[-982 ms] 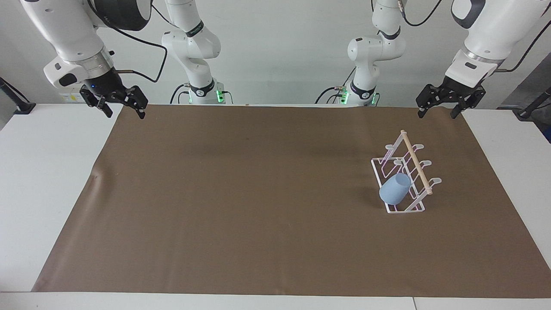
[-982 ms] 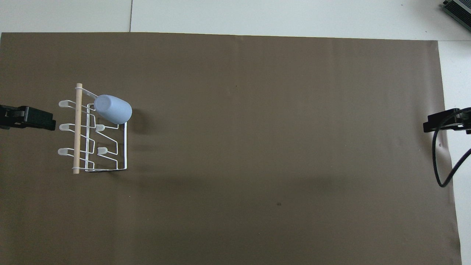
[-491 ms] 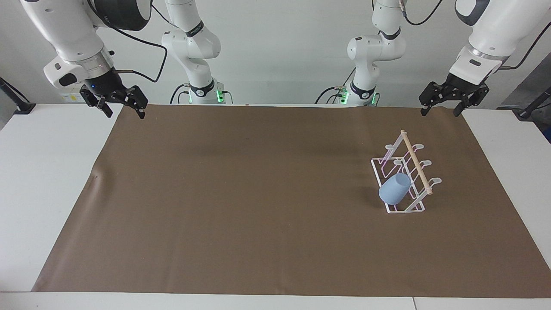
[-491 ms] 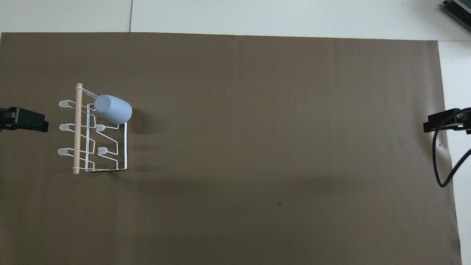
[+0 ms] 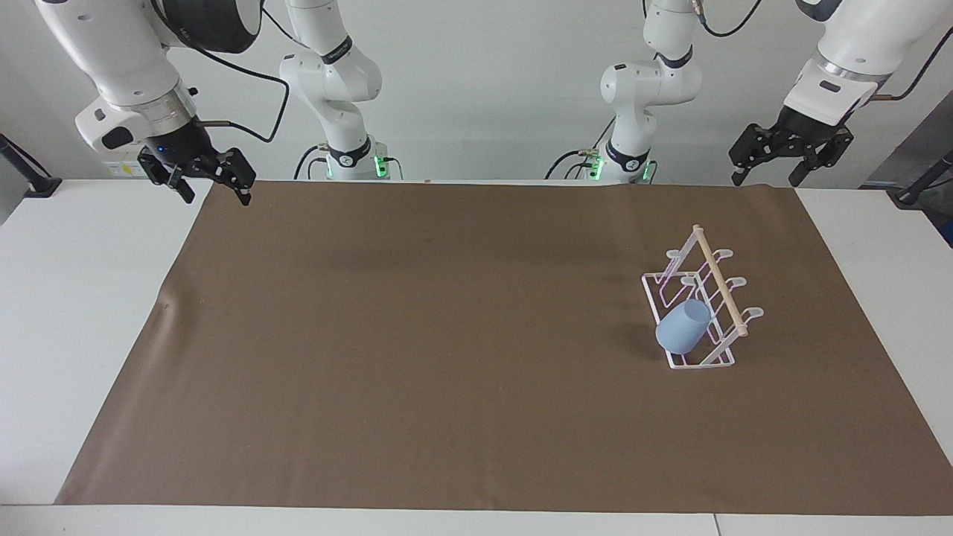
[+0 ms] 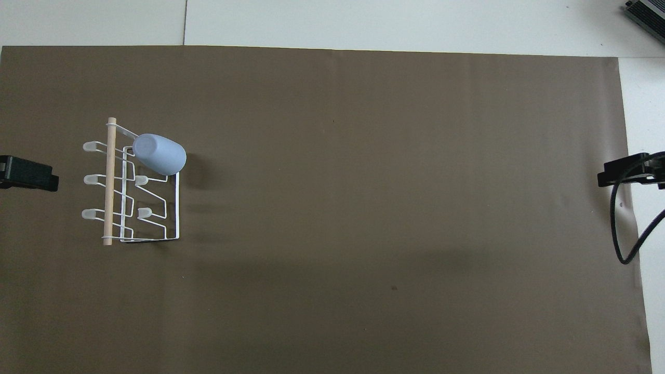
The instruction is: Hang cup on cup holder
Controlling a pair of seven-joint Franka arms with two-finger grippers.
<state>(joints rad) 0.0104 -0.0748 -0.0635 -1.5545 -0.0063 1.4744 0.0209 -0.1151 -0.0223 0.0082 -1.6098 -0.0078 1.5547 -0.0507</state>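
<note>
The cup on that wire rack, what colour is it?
Light blue cup, clearest in the facing view.

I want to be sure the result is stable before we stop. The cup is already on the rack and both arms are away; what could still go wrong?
1. The cup sits tilted on an end prong of the cup holder; it might slip off if jolted.
2. The holder looks light; its loaded end could tip.
3. The left gripper is up near it, open and empty; a low return pass might knock it. The right gripper waits at the other end.
</note>
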